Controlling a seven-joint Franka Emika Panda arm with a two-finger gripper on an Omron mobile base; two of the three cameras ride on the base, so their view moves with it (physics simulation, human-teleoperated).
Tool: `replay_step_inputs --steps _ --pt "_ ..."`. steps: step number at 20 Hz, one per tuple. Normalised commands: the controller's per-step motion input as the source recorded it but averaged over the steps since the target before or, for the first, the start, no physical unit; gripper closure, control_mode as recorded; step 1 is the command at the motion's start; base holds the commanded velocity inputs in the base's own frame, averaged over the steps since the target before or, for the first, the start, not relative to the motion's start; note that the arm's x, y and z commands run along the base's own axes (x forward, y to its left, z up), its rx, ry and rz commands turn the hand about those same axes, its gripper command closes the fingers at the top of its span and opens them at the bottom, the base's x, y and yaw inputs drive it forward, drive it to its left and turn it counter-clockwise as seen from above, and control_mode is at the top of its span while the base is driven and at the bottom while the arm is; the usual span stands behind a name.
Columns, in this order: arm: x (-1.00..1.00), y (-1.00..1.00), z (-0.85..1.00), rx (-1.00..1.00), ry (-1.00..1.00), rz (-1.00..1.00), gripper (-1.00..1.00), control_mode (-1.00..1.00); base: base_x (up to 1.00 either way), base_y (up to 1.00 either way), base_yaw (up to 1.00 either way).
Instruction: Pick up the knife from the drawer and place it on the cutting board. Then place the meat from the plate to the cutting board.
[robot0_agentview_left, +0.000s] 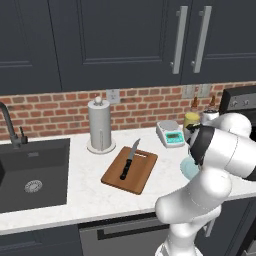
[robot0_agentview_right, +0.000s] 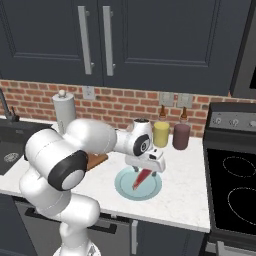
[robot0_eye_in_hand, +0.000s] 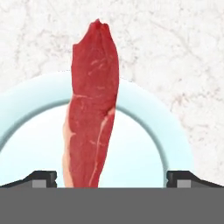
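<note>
**Pincer spread over meat on plate; knife already on board**

Left base view: knife (robot0_agentview_left: 129, 161) lying flat on the cutting board (robot0_agentview_left: 130, 170), black handle toward the near edge, blade tip aimed at the brick wall, long axis running near to far with a slight lean to the right. Board resting on the white counter (robot0_agentview_left: 85, 185) between the sink (robot0_agentview_left: 31, 175) and the arm, just in front of the paper towel roll (robot0_agentview_left: 99, 126). Small white scale (robot0_agentview_left: 170, 133) farther right by the wall. Sliver of pale plate (robot0_agentview_left: 186, 169) peeking out from behind the white arm.

Right base view: pincer (robot0_agentview_right: 143, 172) hanging just over the plate (robot0_agentview_right: 125, 186), pointed down. Meat (robot0_agentview_right: 141, 179) on the plate beneath it, a red strip set diagonally, one end toward the near left rim, the other up under the hand. Yellow jar (robot0_agentview_right: 161, 134) and dark jar (robot0_agentview_right: 181, 136) behind, by the wall; stove (robot0_agentview_right: 232, 175) to the right.

Hand view: meat (robot0_eye_in_hand: 91, 109) straight up the middle, long axis running away from the camera, far end reaching past the plate (robot0_eye_in_hand: 144, 131) rim over the marble counter (robot0_eye_in_hand: 175, 52). Fingertips (robot0_eye_in_hand: 43, 178) spread wide, one on each side of the strip, the left one close beside it, the right one well clear, pinching nothing.
</note>
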Motion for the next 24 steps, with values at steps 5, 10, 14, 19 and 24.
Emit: replay_step_inputs --steps 5,10,14,19,24 --pt "0.13 0.02 -0.18 0.02 0.0 0.0 -1.0 -1.0 0.0 0.0 0.0" --pt "0.03 0.0 -0.35 0.02 0.0 0.0 -1.0 -1.0 0.0 0.0 0.0" --pt "0.0 0.0 -0.39 0.02 0.0 0.0 -1.0 -1.0 0.0 0.0 0.0" --pt "0.11 0.0 -0.13 0.04 0.0 0.0 1.0 -1.0 0.0 0.0 0.0" --pt "0.01 0.0 -0.08 0.0 0.02 0.0 1.0 -1.0 0.0 0.0 0.0"
